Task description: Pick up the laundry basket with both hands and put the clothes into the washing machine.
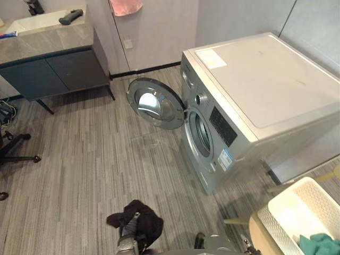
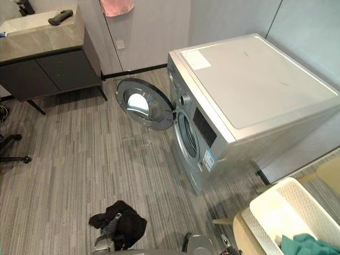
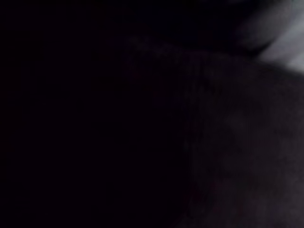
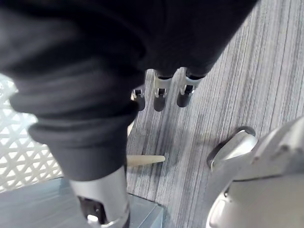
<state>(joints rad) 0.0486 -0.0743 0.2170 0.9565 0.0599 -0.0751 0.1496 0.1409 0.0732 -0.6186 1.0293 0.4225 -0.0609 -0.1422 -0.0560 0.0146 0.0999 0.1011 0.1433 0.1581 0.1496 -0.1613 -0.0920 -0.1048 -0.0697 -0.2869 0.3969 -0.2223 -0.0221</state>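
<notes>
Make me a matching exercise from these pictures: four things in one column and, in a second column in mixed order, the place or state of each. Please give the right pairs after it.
Things
1. washing machine door
2. teal cloth
3. pink towel
4. black garment

Places and states
A. hanging by the wall
B. in the white basket
C. swung open
D. left of that basket, over the grey floor

Pairs: 1-C, 2-B, 3-A, 4-D
</notes>
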